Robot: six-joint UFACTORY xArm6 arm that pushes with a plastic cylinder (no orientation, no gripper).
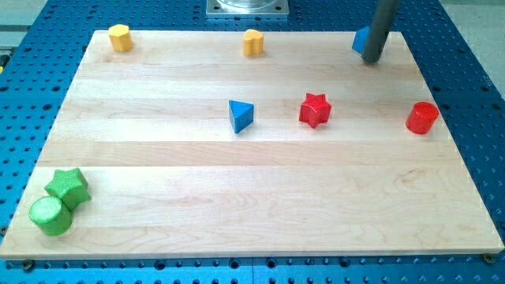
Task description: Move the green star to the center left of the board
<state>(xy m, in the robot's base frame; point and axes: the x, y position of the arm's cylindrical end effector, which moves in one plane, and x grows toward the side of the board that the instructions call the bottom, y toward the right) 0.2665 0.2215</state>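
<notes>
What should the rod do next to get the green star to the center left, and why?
Probably carry my tip across the board toward the bottom left. It sits at the view's top right beside a blue block, far from the green star. The star touches the green cylinder there, so approach from below the star.

Bright, even light falls from overhead on the pale wooden board (260, 197), with a soft sheen toward three o'clock and no hard glare. Shadows are short and faint: the green star (67, 186) and the red cylinder (422, 117) each cast only a thin dark rim at their base. Focus is sharp throughout, though the board's edges splay slightly toward six o'clock and the dark rod is cropped at twelve o'clock.
</notes>
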